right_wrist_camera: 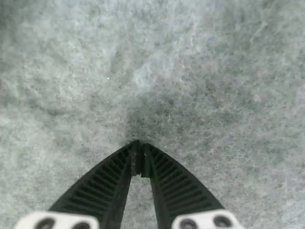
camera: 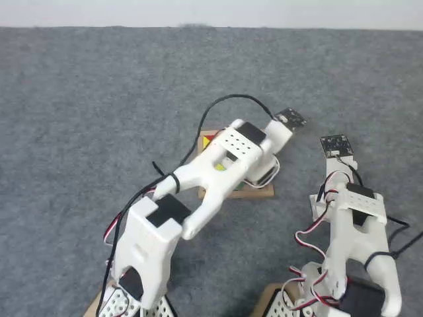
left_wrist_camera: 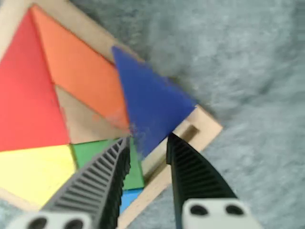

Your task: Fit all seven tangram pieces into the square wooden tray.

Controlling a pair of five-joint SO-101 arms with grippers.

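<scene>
The square wooden tray [left_wrist_camera: 205, 126] holds a red triangle [left_wrist_camera: 24, 95], an orange parallelogram [left_wrist_camera: 76, 67], a yellow piece [left_wrist_camera: 38, 171], a green piece [left_wrist_camera: 95, 155] and a light blue piece [left_wrist_camera: 128, 198]. A triangular patch of bare wood [left_wrist_camera: 86, 121] shows between them. My left gripper [left_wrist_camera: 147, 143] is part open around the tip of a dark blue triangle [left_wrist_camera: 147, 100], which tilts over the tray's corner and rim. In the high view the left arm [camera: 225, 158] covers most of the tray [camera: 254, 192]. My right gripper [right_wrist_camera: 138, 145] is shut with nothing in it, over bare carpet.
Grey carpet [camera: 99, 99] covers the whole table around the tray. The right arm [camera: 350, 211] stands folded to the right of the tray, apart from it. Both arm bases sit at the near edge.
</scene>
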